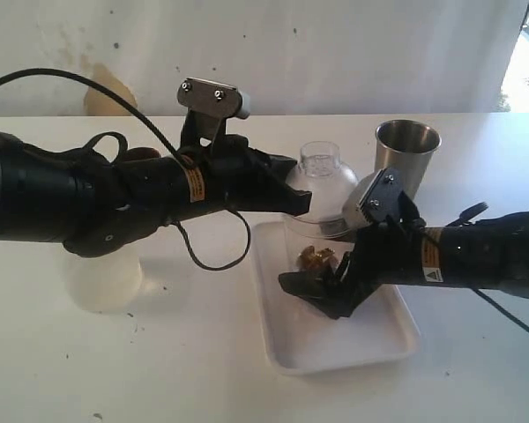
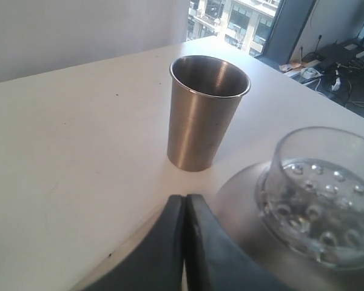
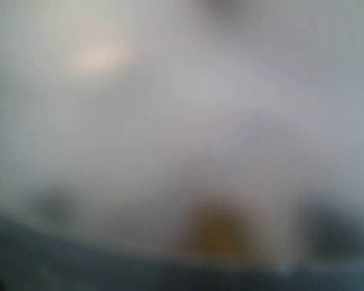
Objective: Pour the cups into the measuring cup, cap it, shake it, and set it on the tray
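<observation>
While the measuring cup (image 1: 304, 233) stands on the tray (image 1: 335, 348), the right gripper (image 1: 322, 278) has its jaws released around the base; the left gripper (image 2: 185, 206), jaws clenched and empty, sits just beside the cap (image 1: 322, 172).

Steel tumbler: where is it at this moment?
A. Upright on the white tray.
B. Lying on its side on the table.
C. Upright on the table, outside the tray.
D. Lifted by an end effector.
C: the steel tumbler stands upright on the table, apart from the white tray, with no end effector on it.
</observation>
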Robot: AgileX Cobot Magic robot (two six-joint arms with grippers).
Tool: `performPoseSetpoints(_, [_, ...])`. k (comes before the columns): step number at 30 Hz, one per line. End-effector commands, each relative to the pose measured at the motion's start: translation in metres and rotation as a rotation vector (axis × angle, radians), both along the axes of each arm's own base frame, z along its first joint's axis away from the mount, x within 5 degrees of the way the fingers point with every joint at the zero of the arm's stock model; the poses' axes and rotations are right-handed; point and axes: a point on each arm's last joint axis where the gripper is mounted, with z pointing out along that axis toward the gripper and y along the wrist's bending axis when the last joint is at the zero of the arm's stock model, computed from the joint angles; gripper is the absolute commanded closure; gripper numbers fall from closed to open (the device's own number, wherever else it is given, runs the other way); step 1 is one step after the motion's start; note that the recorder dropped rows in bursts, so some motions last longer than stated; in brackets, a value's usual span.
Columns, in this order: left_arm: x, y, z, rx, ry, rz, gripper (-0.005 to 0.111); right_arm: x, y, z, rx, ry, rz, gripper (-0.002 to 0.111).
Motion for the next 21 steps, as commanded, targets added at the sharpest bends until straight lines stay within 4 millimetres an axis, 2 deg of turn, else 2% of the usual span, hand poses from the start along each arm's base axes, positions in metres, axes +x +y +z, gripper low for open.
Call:
performPoseSetpoints(1, [-0.002,-0.002,0.001,-0.016,-0.009,-0.009,0.107,0.0,0.001,0.008,0.05,-0.018,-0.002,0.003])
performPoseSetpoints(5, [-0.003,-0.002,0.0,-0.004,-0.007,-0.015,0.107,0.001,0.0,0.006,0.024,-0.019,-0.014,0.003])
performPoseSetpoints(11, [-0.004,-0.005,0.005,-0.038,-0.051,-0.047,0.107,0.004,0.003,0.017,0.078,-0.175,0.007,0.003])
performPoseSetpoints(14, [-0.006,-0.008,0.007,-0.042,-0.078,-0.078,0.107,0.004,0.004,0.02,0.095,-0.199,0.027,0.003])
performPoseSetpoints(18, [-0.007,-0.008,0.008,-0.048,-0.09,-0.086,0.107,0.004,0.003,0.016,0.067,-0.187,0.019,0.003])
performPoseSetpoints(21, [0.0,-0.001,0.005,-0.02,-0.059,-0.013,0.107,0.005,0.003,0.009,0.062,-0.162,0.008,0.003])
